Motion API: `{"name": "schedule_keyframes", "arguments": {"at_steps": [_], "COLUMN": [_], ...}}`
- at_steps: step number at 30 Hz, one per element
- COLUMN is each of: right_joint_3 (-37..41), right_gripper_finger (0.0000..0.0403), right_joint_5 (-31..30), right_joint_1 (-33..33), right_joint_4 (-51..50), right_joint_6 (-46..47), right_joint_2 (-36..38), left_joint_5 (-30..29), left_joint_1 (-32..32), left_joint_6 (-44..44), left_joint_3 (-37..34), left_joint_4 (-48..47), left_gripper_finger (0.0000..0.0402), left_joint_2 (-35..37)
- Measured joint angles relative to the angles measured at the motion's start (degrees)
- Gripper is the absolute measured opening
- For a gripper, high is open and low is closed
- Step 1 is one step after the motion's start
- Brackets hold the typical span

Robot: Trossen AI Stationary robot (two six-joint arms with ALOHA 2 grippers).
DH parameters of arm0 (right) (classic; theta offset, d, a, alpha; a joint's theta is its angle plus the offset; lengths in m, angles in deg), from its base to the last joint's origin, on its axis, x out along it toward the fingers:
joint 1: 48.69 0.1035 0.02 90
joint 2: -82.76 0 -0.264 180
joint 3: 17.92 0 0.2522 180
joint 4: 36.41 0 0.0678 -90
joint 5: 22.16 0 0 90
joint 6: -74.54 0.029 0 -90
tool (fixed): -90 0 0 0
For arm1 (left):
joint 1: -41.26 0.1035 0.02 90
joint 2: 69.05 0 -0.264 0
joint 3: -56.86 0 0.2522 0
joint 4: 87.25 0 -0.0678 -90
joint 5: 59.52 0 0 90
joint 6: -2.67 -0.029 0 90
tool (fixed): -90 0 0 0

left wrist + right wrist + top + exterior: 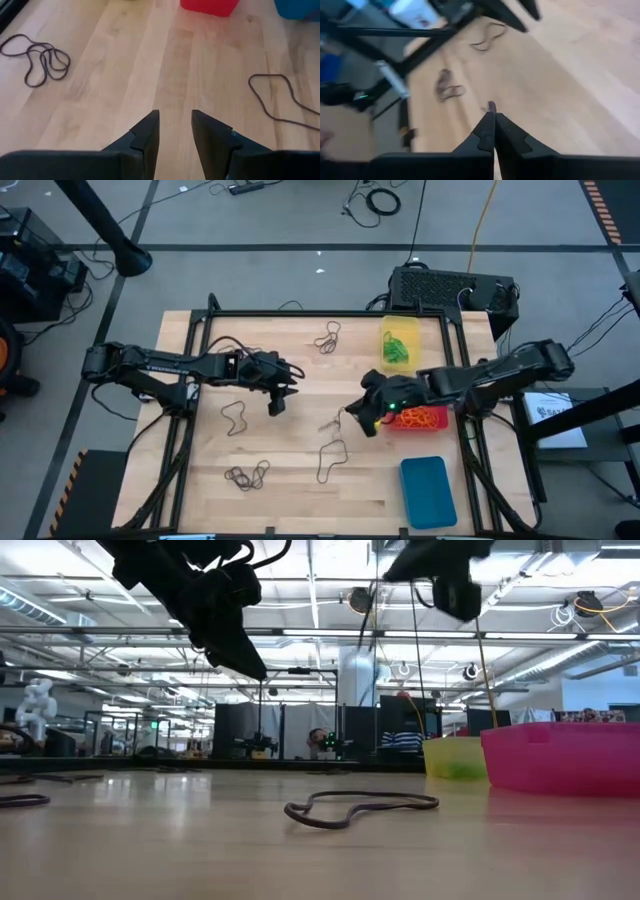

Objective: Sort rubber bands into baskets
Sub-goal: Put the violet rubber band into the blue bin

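Observation:
My right gripper (352, 418) is shut on a thin dark rubber band (331, 422), above the table just left of the red basket (420, 419), which holds orange bands. My left gripper (278, 398) is open and empty above bare wood at the table's middle left; its fingers (175, 135) touch nothing. The yellow basket (400, 344) at the far right holds green bands. The blue basket (428, 491) is at the near right. Loose dark bands lie flat on the table (328, 337), (235, 417), (248, 474), (332, 461). My right gripper pinches the dark band between its two shut fingertips; only a short bit (491, 106) sticks out past the tips in the right wrist view. In the high view the rest of the band trails from the tips toward the table's left. Whether its free end touches the table, I cannot tell.
A black box (450, 288) stands past the table's far right edge. A black frame rail (320, 314) runs along the far edge. In the low view one dark band (360, 808) lies in front, with the red basket (565, 757) and the yellow basket (455, 757) at the right.

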State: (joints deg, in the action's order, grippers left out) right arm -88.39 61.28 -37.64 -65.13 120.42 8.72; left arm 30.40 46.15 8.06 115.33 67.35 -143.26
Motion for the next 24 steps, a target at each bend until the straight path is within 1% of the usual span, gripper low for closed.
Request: {"name": "schedule_keyframes", "arguments": {"at_steps": [2, 6, 8, 11, 14, 20, 24], "right_joint_3": [0.00, 0.01, 0.02, 0.02, 0.02, 0.08, 0.09], "right_gripper_finger": [0.0000, 0.0000, 0.0000, 0.0000, 0.0000, 0.0000, 0.0000], "right_joint_5": [-2.24, -1.99, -0.13, 4.41, 6.76, 6.92, 6.98], "right_joint_1": [-0.02, -0.60, -0.79, -1.05, -1.24, -1.31, -1.31], "right_joint_4": [-0.25, -2.52, -2.94, -3.13, -3.18, -1.35, 7.87], "right_joint_6": [1.17, 7.28, 8.74, 10.75, 12.85, 13.00, 9.42], "right_joint_2": [-2.33, -9.41, -12.93, -17.65, -21.34, -23.80, -23.26], "left_joint_5": [0.00, 0.00, 0.02, 0.02, 0.02, 0.02, 0.02], "left_joint_1": [0.06, 0.02, 0.02, -0.02, -0.02, -0.02, -0.02], "left_joint_6": [0.07, 0.09, 0.21, 1.14, 1.75, 1.79, 1.81], "left_joint_3": [0.00, 0.00, 0.00, 0.00, 0.00, 0.00, 0.00], "left_joint_4": [0.33, 0.36, 0.31, 0.25, 0.31, 0.61, 0.71], "left_gripper_finger": [0.0121, 0.0121, 0.0121, 0.0121, 0.0121, 0.0121, 0.0121], "left_joint_2": [0.00, 0.00, 0.00, 0.00, 0.00, 0.00, 0.00]}}
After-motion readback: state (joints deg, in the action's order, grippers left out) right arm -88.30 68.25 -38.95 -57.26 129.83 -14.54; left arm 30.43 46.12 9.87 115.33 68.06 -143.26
